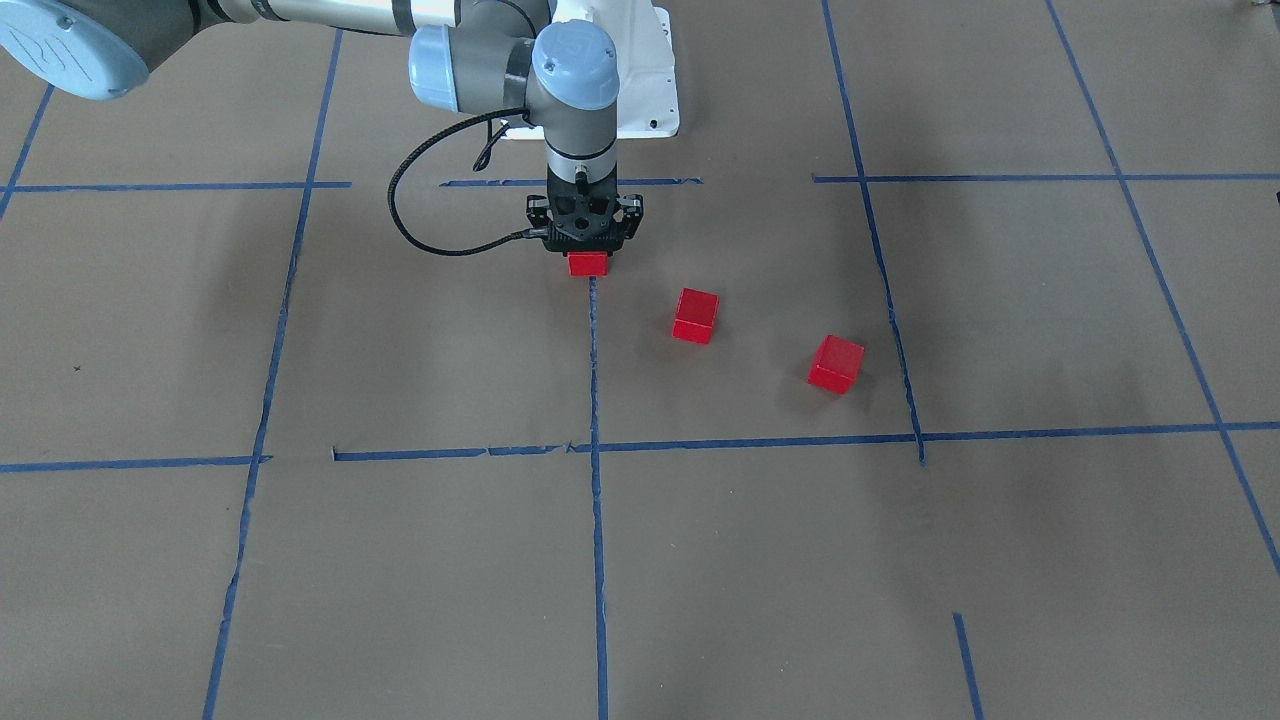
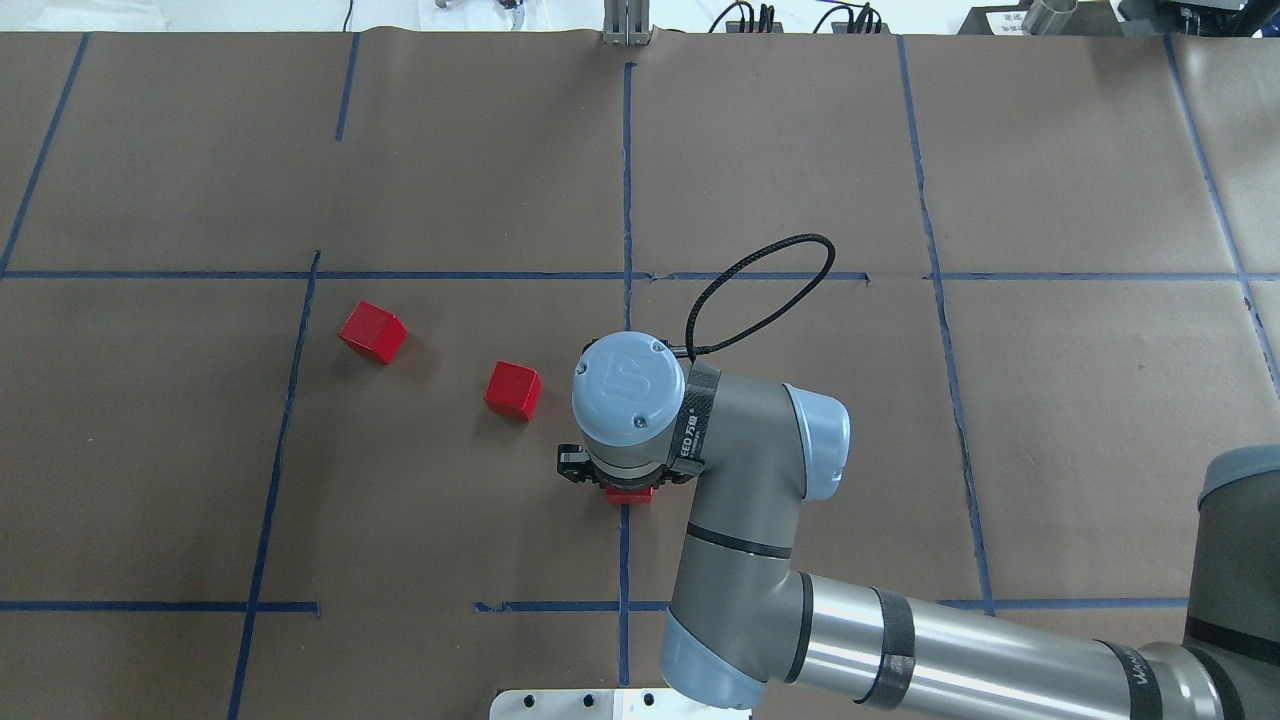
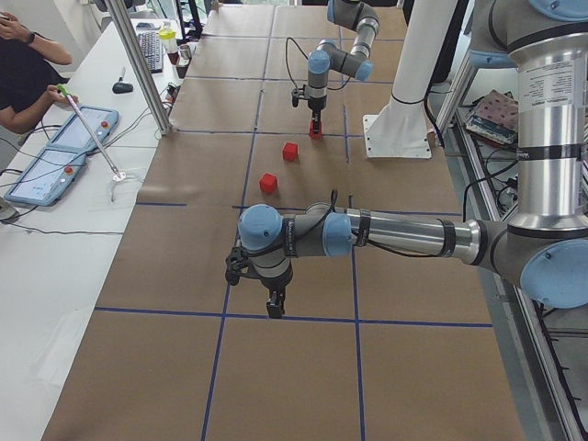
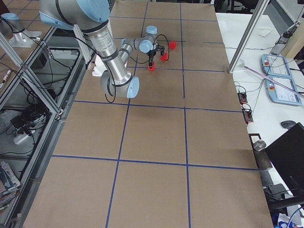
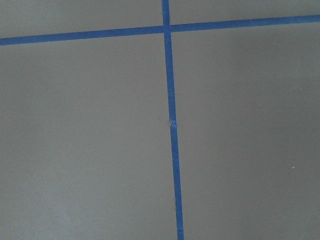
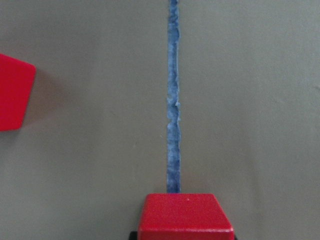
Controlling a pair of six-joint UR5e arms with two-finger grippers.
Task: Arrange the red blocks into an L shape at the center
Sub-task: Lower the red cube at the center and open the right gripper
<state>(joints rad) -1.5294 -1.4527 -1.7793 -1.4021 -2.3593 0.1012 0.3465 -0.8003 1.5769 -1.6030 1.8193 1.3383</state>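
Brown-paper tabletop (image 1: pixel 420 350), blue tape grid (image 1: pixel 597 520). Right gripper (image 1: pixel 588 252) clamped on first red block (image 1: pixel 588 265) at center (image 1: pixel 560 330), over grid line. Second red block (image 1: pixel 696 315) and third red block (image 1: pixel 836 364) loose, apart, toward robot's left. Left gripper (image 3: pixel 274 308): fingers wide open. Wrist cap (image 2: pixel 627 385) embossed "UR"; strap (image 2: pixel 695 432) lettering partly legible, "EED".
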